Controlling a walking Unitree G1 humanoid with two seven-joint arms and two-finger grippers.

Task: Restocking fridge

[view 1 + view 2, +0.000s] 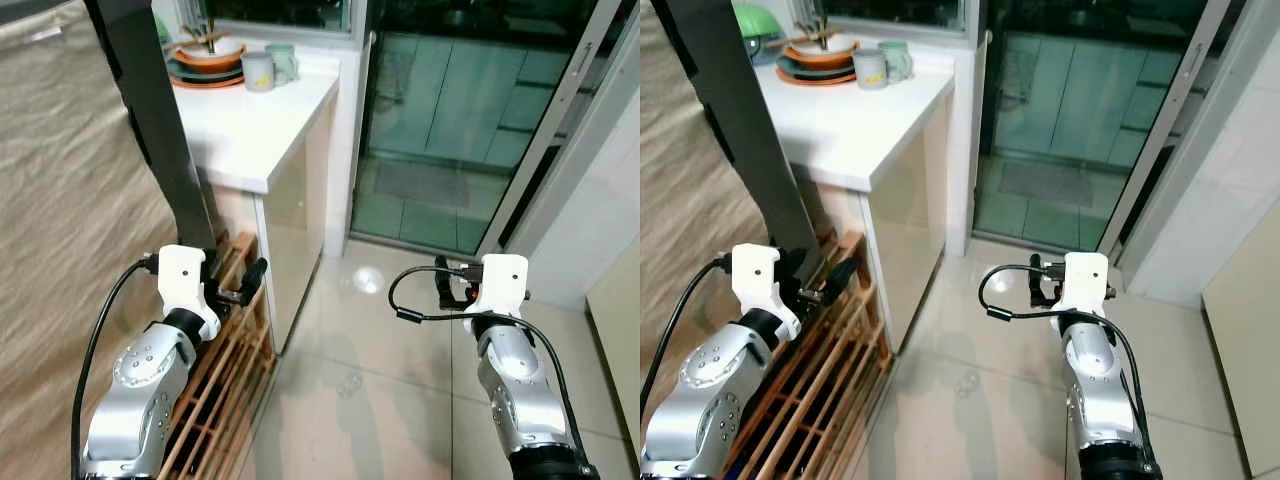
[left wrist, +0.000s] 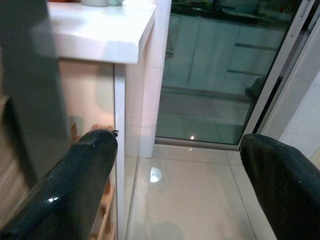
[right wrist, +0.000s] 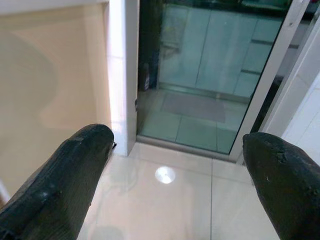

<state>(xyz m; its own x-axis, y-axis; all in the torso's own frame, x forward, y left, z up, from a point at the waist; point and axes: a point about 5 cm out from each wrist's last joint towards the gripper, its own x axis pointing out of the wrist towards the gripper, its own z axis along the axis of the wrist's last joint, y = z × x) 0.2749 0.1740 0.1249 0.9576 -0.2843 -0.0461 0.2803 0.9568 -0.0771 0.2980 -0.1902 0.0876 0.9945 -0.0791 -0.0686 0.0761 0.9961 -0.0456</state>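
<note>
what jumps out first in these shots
Two silver arms reach forward over a glossy tiled floor, the left gripper and right gripper both open and empty. Ahead stands a dark glass sliding door; to the left, a white counter carries stacked dishes and mugs.

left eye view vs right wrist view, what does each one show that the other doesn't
Left eye view: the dishes and two cups on the white counter, the wooden rack on the floor, and both silver arms, with the left gripper by the rack.
Right wrist view: the right gripper from close up, its two black fingers apart with nothing between them.
Both: the glass sliding door and the glossy tiled floor with a light reflection.
</note>
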